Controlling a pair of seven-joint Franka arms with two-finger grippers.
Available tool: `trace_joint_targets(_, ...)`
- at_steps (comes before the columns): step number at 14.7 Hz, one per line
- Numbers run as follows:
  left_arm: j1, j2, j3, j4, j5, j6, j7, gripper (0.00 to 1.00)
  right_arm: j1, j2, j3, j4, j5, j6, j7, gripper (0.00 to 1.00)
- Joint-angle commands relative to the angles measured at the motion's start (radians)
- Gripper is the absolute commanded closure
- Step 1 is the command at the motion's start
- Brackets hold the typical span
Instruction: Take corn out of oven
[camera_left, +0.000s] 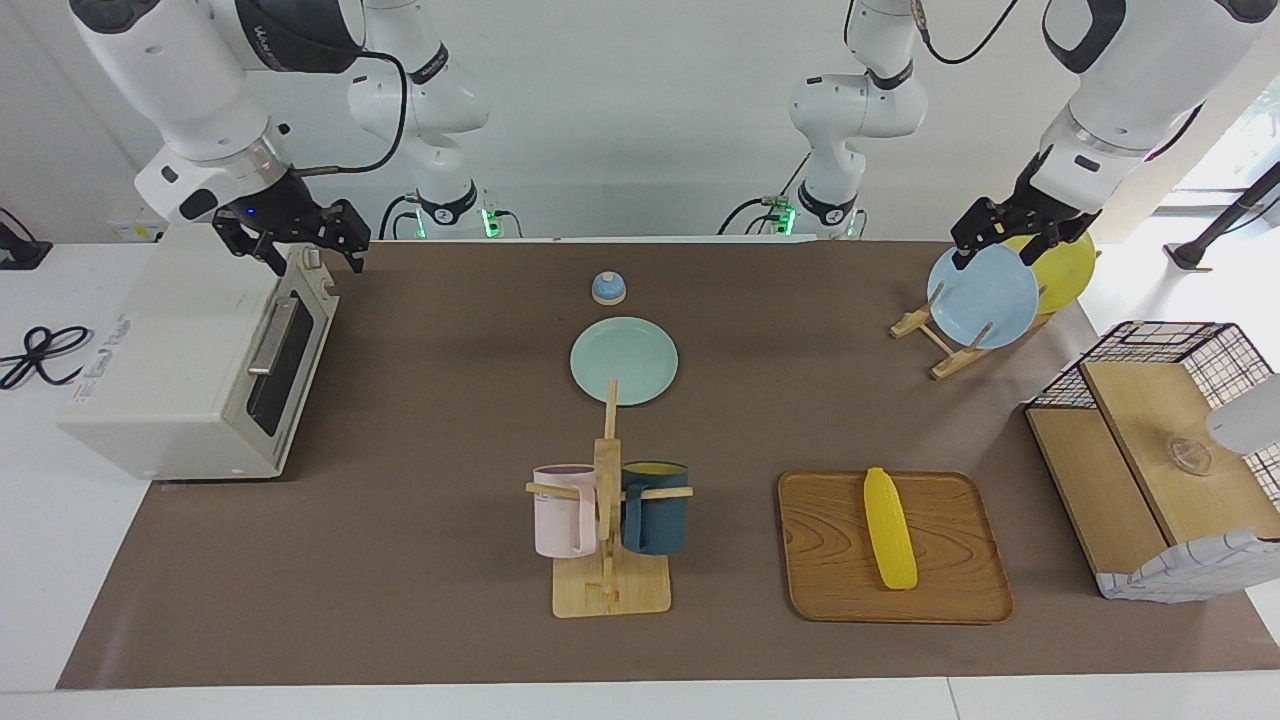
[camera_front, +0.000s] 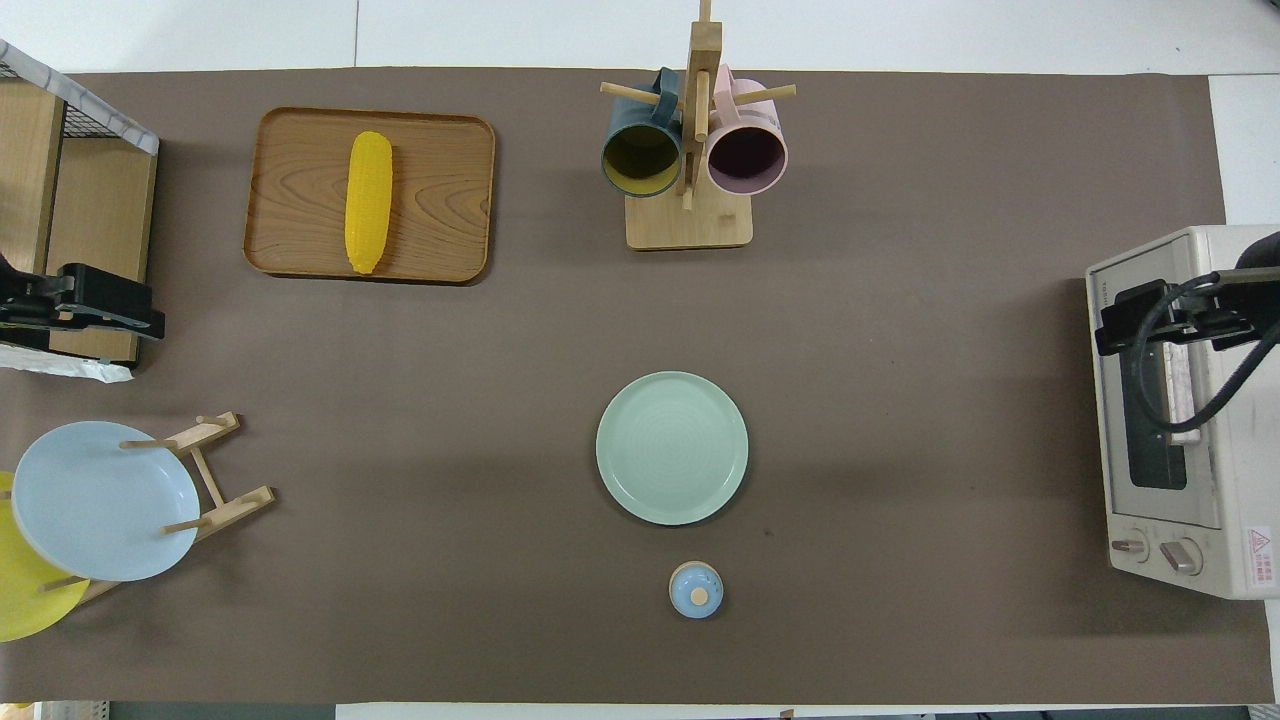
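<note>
The yellow corn (camera_left: 889, 527) lies on a wooden tray (camera_left: 950, 590), far from the robots toward the left arm's end; it also shows in the overhead view (camera_front: 368, 202). The off-white oven (camera_left: 170, 370) stands at the right arm's end with its dark glass door shut; it also shows in the overhead view (camera_front: 1200, 560). My right gripper (camera_left: 315, 258) is open and empty, over the oven's upper front edge by the handle (camera_left: 272, 335); it also shows in the overhead view (camera_front: 1110, 335). My left gripper (camera_left: 1000, 245) is open and empty, raised near the plate rack.
A blue plate (camera_left: 985, 295) and a yellow plate (camera_left: 1070, 265) stand in a wooden rack. A wooden box with a wire basket (camera_left: 1150, 440) stands beside the tray. A green plate (camera_left: 624, 360), a small blue bell (camera_left: 608, 288) and a mug tree (camera_left: 610, 520) with two mugs are mid-table.
</note>
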Motion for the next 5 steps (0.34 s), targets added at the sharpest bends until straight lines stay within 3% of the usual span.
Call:
trace_joint_targets(1,0.02,-0.009,-0.021,-0.009,0.02,0.009,0.005,0.0,-0.006,-0.019,-0.002,-0.016,0.011,-0.007,0.003,0.0)
trace_joint_targets(5,0.011,-0.013,-0.021,-0.02,0.024,0.011,0.004,0.0,-0.006,-0.018,-0.001,-0.016,0.011,-0.007,0.003,0.0)
